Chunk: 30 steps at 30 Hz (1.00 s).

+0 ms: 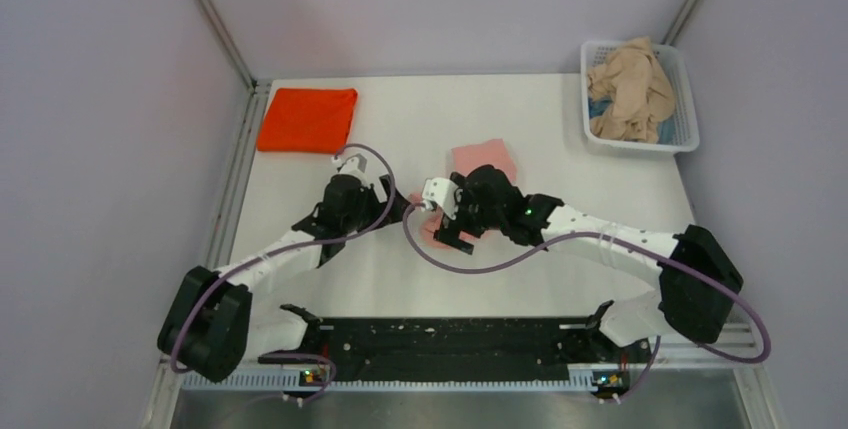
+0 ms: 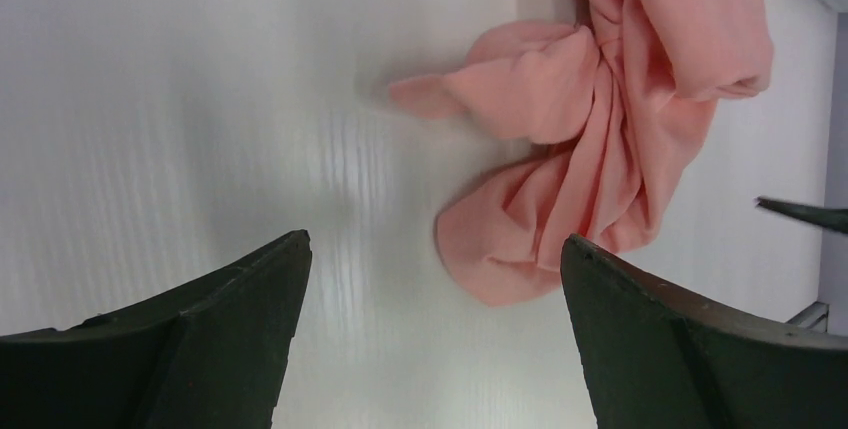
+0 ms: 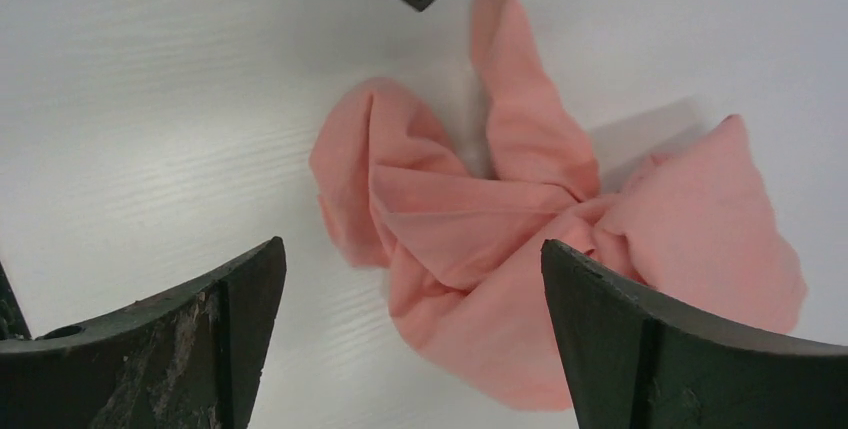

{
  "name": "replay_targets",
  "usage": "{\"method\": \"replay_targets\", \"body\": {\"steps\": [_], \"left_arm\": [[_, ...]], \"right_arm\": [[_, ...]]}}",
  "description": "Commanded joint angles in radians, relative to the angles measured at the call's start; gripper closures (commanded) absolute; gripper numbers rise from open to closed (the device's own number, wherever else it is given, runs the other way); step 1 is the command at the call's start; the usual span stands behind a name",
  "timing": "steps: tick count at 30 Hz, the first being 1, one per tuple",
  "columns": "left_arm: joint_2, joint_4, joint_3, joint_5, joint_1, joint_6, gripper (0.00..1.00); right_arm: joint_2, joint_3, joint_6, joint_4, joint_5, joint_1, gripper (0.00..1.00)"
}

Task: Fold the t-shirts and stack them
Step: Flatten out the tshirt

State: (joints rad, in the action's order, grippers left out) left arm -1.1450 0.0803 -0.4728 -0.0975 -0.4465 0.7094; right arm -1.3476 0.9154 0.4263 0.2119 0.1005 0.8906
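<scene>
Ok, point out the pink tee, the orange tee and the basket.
pink tee (image 3: 480,234), right wrist view, bunched middle of the cloth
orange tee (image 1: 306,119), top view, centre of the folded square
basket (image 1: 686,99), top view, its right rim

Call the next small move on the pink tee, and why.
Probably lower the open right gripper and pinch an edge of the salmon-pink tee, to start pulling it flat. It lies bunched and twisted on the table, not yet folded. The left gripper is open beside it too; neither holds anything. The orange-red tee already lies folded.
</scene>
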Motion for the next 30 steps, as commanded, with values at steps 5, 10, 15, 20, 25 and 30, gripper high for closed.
{"method": "replay_targets", "body": {"steps": [5, 10, 15, 20, 25, 30], "left_arm": [[-0.330, 0.099, -0.237, -0.083, 0.004, -0.020, 0.01], [-0.459, 0.140, -0.298, -0.129, 0.004, -0.013, 0.07], [-0.575, 0.164, -0.359, -0.181, 0.005, 0.000, 0.20], [-0.636, 0.245, -0.365, -0.249, 0.008, 0.018, 0.40], [-0.682, 0.281, -0.386, -0.312, 0.018, 0.033, 1.00], [-0.651, 0.297, -0.349, -0.281, 0.023, 0.029, 1.00]], "right_arm": [[-0.125, -0.012, 0.333, -0.050, 0.103, 0.015, 0.10], [-0.191, 0.006, 0.383, -0.071, 0.113, 0.011, 0.11], [-0.268, 0.034, 0.381, -0.075, 0.137, -0.027, 0.17], [-0.310, 0.050, 0.372, -0.092, 0.180, -0.072, 0.21], [-0.330, 0.063, 0.371, -0.104, 0.196, -0.084, 0.22], [-0.307, 0.054, 0.363, -0.123, 0.221, -0.088, 0.24]]}}
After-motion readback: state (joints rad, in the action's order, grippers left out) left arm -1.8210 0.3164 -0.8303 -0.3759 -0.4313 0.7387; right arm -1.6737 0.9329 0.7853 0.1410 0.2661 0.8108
